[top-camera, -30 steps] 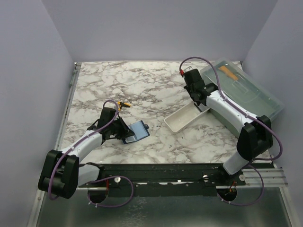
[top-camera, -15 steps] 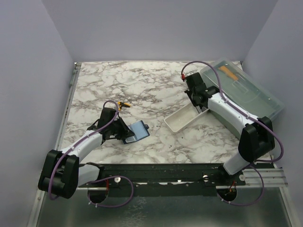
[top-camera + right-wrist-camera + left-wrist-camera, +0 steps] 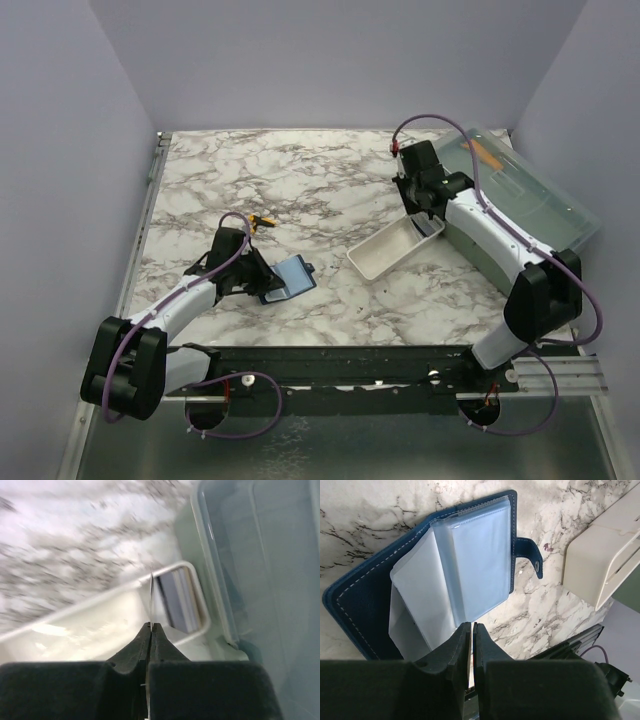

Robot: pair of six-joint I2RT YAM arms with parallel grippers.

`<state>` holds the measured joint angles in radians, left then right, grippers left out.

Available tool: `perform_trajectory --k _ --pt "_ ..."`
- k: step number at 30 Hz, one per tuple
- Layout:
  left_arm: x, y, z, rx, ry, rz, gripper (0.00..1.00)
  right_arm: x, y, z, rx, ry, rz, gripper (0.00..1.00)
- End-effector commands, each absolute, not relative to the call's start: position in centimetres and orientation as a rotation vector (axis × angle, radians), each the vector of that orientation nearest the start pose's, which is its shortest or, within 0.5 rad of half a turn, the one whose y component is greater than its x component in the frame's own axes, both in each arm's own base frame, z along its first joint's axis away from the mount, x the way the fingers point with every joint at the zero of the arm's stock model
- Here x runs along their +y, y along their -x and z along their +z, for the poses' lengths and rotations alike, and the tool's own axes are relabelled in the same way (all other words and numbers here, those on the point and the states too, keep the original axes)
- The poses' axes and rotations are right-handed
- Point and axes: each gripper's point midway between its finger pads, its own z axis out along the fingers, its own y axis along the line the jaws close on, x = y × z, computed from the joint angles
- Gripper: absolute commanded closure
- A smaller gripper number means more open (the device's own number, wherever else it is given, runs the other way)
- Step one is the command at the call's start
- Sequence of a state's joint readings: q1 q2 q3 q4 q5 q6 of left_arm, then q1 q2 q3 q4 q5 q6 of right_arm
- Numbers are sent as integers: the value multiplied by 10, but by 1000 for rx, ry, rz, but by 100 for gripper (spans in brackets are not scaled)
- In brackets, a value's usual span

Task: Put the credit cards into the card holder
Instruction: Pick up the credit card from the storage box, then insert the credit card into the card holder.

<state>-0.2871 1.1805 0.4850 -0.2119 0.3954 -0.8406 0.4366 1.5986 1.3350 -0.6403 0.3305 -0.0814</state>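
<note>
Clamps one credit card (image 3: 151, 590) edge-on in the right gripper (image 3: 151, 626), now turned slightly over the white tray (image 3: 90, 625). Leaves a second card (image 3: 177, 600) lying there. Holds the left gripper (image 3: 471, 626) at a slit against the open card holder (image 3: 355, 605), centre-left; grip impossible to tell. Probably calls for carrying across next.

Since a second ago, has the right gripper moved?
Yes. The right gripper has turned slightly over the white tray.

Right claw (image 3: 151, 626) pinching edge-on card (image 3: 151, 594), white tray (image 3: 85, 630) below, plastic box (image 3: 260, 555) beside.
</note>
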Motion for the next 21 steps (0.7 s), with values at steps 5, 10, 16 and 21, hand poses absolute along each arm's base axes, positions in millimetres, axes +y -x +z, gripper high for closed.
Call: perform_trajectory --k 5,10,16,21 --pt "-169 -232 63 2564 528 -950 88 250 -347 227 2256 351 700 100" --pt "-165 -233 61 2547 544 -924 88 331 -313 201 2211 438 1133 100" --pt "-158 -231 56 2518 580 -913 90 382 -285 160 2256 556 1309 100" --pt "-164 -232 69 2403 598 -1070 84 394 -269 141 2239 615 1429 100"
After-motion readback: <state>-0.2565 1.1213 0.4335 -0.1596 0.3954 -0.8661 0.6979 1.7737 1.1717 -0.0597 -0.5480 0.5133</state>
